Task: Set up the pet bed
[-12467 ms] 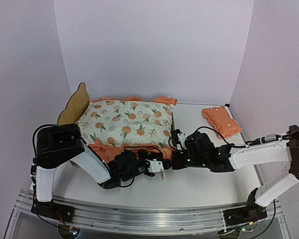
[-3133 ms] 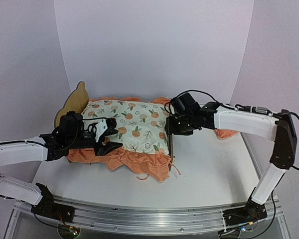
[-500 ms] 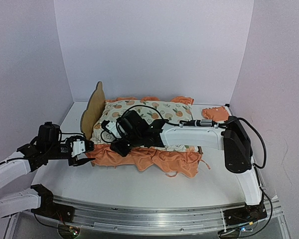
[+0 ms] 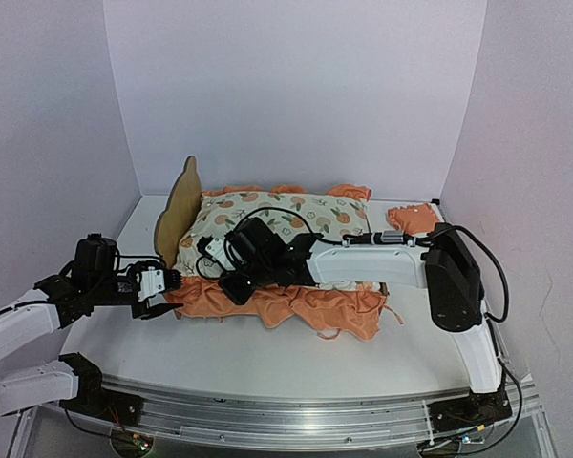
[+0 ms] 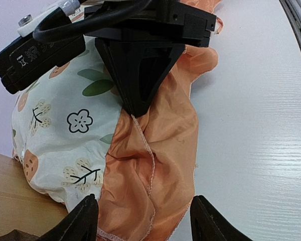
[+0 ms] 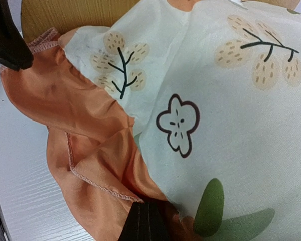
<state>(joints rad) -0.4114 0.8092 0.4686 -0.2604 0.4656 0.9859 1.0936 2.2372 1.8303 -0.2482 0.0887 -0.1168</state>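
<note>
I look at a white table (image 4: 267, 358) with a faint grain, boxed in by three plain, pale lilac panels: the back wall (image 4: 296, 95), the left wall (image 4: 48, 143) and the right wall (image 4: 540, 143). The light is soft and even. An aluminium rail (image 4: 286, 417) runs along the near edge.

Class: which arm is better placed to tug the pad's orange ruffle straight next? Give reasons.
Right: the right pincer is shut on the ruffle; the left pincer is open, gripping nothing.
</note>
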